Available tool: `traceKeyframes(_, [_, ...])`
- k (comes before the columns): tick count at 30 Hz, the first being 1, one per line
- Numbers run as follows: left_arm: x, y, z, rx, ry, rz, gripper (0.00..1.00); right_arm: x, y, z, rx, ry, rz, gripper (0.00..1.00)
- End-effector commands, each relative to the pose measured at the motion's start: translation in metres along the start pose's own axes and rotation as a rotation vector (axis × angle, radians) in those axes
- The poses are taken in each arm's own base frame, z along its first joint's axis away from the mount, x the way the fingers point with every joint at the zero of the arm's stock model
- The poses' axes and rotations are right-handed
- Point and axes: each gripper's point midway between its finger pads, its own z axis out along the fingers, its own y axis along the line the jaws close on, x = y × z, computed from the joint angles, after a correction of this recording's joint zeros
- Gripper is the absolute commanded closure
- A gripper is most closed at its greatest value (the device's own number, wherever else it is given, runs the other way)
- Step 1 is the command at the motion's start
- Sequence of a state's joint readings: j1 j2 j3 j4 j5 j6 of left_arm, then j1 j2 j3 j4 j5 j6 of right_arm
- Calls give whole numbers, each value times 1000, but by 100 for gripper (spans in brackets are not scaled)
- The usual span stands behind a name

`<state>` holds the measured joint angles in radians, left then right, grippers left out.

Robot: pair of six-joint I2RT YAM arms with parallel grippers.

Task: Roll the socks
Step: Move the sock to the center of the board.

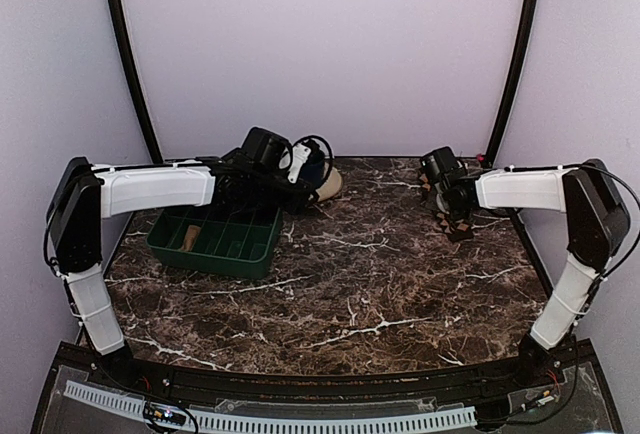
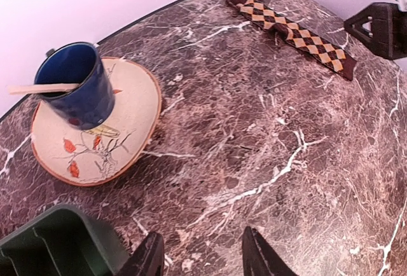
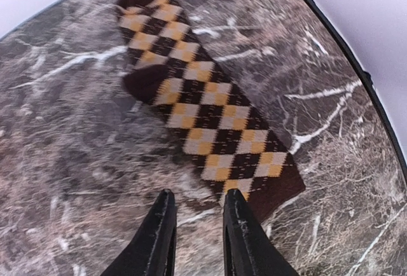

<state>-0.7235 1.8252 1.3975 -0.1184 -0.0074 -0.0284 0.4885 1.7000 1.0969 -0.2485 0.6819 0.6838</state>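
Lying flat on the dark stone worktop (image 1: 350,294) is the checkered sock (image 3: 203,110). It is brown with cream and yellow diamonds. It is stretched out long and is not rolled. It sits at the back right of the worktop, close to the curved edge.

The right gripper (image 3: 200,193) is in the air above this sock. Its two black fingers point down with only a small gap between them. I can see the worktop through the gap, so it has hold of nothing. They do not touch the sock.

The left gripper (image 2: 202,234) is at the back of the worktop, more to the left. Its fingers are wide apart and it has hold of nothing. It hangs over bare worktop.

Near it is a blue mug (image 2: 73,88) with a wooden stick (image 2: 38,88) across the top. The mug stands on a round cream plate (image 2: 127,142) with red leaves painted on it.

A green tray (image 1: 210,262) with little boxes inside is on the left, in front of the plate. A small tan thing (image 1: 190,237) lies in one box. I cannot tell what it is.
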Motion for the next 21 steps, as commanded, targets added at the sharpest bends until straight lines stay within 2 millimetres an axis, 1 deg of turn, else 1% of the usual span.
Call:
traceKeyframes(1, [-28,-11,-5,22,-74,39,56,12,-30,22,119,70,50,75])
traceKeyframes(5, [-27,-15,-1,41,-73,28,56,15,-40,40,133,113,90,73])
traceKeyframes(6, [-26,-16,-1,44,-71,28,56,20,-42,45,140,130,92,73])
traceKeyframes(7, [-27,-16,-1,44,-72,28,56,10,-38,48,130,122,114,73])
traceKeyframes(11, [-26,-18,-3,44,-74,29,56,8,-30,66,125,150,127,72])
traceKeyframes(15, [-25,-19,-6,49,-76,34,56,7,-25,89,145,192,131,72])
traceKeyframes(18, [-23,-21,-5,52,-71,40,56,13,-27,106,158,243,156,72])
traceKeyframes(21, [-21,-20,-4,44,-65,46,56,28,-29,118,155,310,167,73])
